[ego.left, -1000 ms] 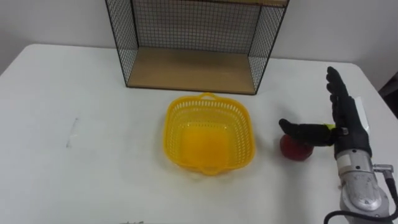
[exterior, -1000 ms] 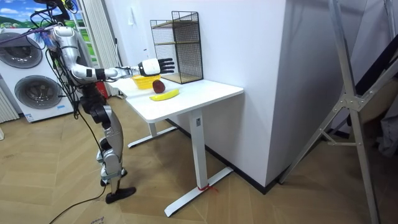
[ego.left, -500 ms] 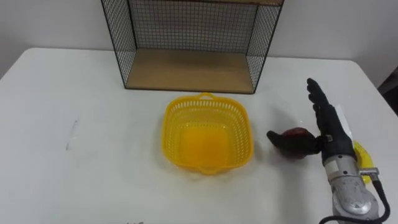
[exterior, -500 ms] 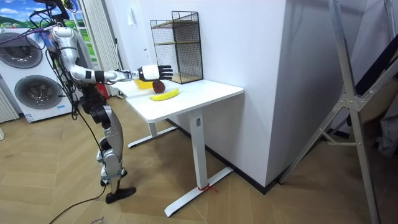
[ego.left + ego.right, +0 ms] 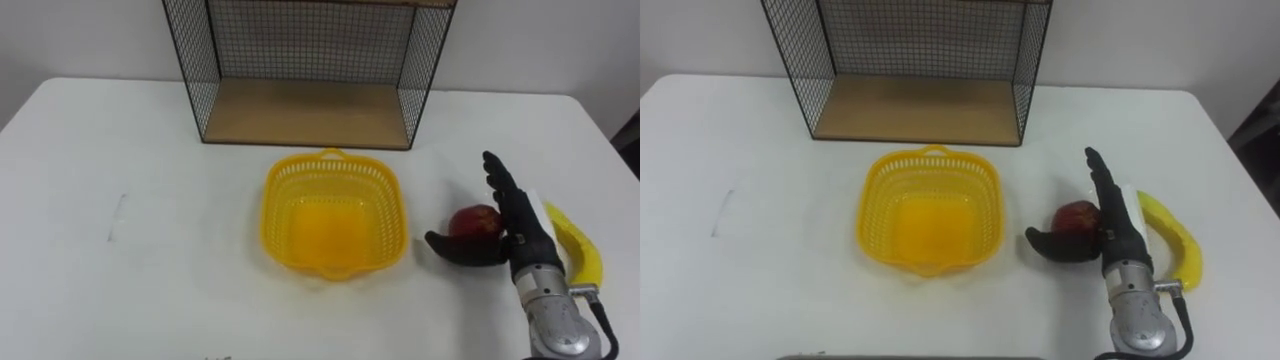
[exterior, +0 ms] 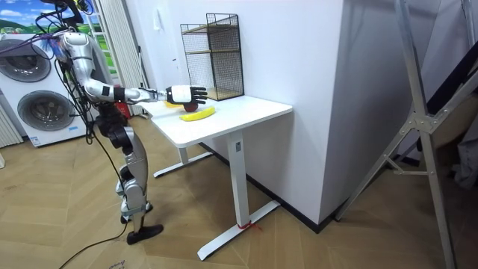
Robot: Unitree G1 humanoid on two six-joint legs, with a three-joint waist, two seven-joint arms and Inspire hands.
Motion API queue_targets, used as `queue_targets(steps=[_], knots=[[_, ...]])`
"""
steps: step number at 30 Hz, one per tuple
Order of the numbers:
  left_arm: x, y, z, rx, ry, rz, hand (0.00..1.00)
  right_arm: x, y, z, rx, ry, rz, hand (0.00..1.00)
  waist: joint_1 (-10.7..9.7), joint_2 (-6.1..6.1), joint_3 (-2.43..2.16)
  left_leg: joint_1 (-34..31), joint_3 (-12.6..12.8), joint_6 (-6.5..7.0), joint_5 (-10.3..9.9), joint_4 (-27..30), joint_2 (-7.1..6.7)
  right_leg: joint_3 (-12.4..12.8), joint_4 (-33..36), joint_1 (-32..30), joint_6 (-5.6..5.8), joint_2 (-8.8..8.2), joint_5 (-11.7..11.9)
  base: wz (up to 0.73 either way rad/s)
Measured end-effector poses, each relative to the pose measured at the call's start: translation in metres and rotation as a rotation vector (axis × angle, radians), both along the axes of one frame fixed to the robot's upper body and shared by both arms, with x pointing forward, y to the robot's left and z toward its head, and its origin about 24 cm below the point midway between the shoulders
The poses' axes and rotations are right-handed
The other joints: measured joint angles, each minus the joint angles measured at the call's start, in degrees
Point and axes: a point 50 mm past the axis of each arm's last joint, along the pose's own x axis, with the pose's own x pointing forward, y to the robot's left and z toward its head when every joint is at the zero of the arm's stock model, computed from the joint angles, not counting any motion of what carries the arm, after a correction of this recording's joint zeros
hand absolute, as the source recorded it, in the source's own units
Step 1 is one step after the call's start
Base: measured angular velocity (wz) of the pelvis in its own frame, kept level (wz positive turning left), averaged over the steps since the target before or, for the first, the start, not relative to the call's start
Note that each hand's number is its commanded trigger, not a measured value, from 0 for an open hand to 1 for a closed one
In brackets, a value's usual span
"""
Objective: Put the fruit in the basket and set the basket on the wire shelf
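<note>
Apple (image 5: 474,220) rests on the table (image 5: 150,250) between yellow basket (image 5: 335,168) and banana (image 5: 582,252); my right hand (image 5: 520,238) has dropped alongside it within the last second, fingers (image 5: 498,182) straight, thumb spread beneath, holding nothing, so closing looks due next.

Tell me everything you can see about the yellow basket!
The basket is bright yellow and looks like plastic, with slotted lattice walls, rounded corners, a plain bottom and a small tab on its front and back rim. It stands upright and empty on the white table, just in front of the wire shelf, not touching it. The apple and the right hand are off to its right, apart from it.
</note>
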Motion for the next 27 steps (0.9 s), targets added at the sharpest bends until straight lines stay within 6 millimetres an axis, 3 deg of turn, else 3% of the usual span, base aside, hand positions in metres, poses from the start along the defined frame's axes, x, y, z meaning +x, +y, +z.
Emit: queue_targets(steps=[9,24,25,26,27], knots=[[0.0,0.0,0.0,0.0,0.002,-0.001,0.0,-0.006,-0.002,-0.011,-0.031,0.055,0.004,0.0,0.0,-0.34,-0.19,0.1,0.0,0.0,0.0,0.0,-0.03,0.1,0.0,0.2,0.0,-0.03,0.0,0.0],[-0.004,0.0,-0.001,0.001,0.03,0.008,0.0,-0.011,-0.004,-0.023,-0.023,0.134,0.024,0.0,0.0,-1.38,0.14,1.0,0.0,-0.01,0.0,-0.1,-0.11,0.9,-0.9,1.2,0.02,0.07,0.0,0.0],[-0.004,0.0,-0.001,0.001,0.03,0.008,0.0,-0.011,-0.004,-0.023,-0.022,0.134,0.024,0.07,0.0,-1.38,0.14,1.0,-0.1,0.0,0.0,-0.1,-0.11,0.9,-0.8,1.2,0.03,0.06,0.0,0.0],[-0.004,0.0,-0.001,0.001,0.03,0.008,0.0,-0.011,-0.004,-0.023,-0.022,0.134,0.024,0.7,0.0,-1.37,0.14,1.0,-0.1,0.0,0.0,-0.1,-0.11,0.9,-0.8,1.2,0.03,0.07,0.0,0.0],[-0.002,0.0,-0.001,0.001,0.026,0.007,0.0,-0.011,-0.003,-0.023,-0.022,0.134,0.024,1.0,0.0,-1.34,0.13,1.0,-0.1,0.0,0.0,-0.1,-0.09,0.9,-0.8,1.2,0.03,0.08,0.0,0.0]])
